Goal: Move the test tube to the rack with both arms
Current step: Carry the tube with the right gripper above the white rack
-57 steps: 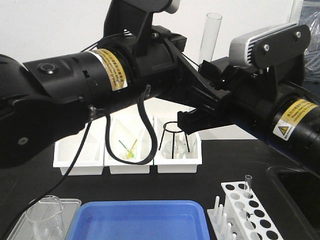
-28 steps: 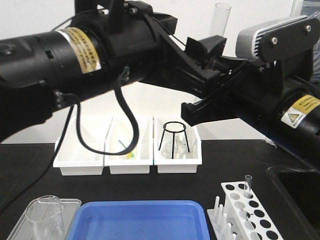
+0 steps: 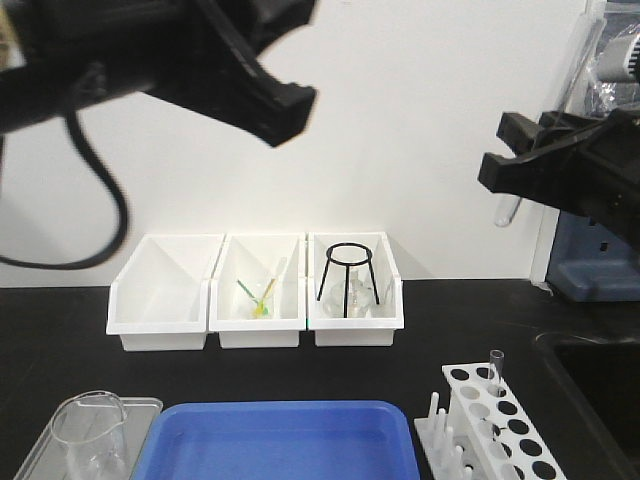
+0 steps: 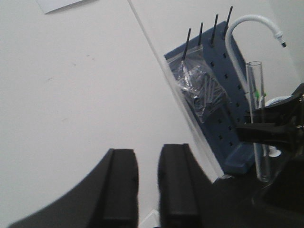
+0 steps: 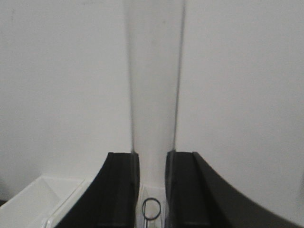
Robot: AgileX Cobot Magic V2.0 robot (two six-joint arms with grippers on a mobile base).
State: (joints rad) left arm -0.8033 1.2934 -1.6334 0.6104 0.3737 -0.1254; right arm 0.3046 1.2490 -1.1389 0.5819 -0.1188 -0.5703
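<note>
While my right tool (image 5: 152, 157) grips the test tube (image 5: 154, 85) well above the rack (image 3: 500, 415), my left tool (image 4: 147, 156) is narrowly parted and empty. Handover seems done; seating it in a hole remains.

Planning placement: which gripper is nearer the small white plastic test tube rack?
Right. The right gripper, holding the slim clear glass test tube, hangs above the rack; the left gripper is far up-left.
</note>
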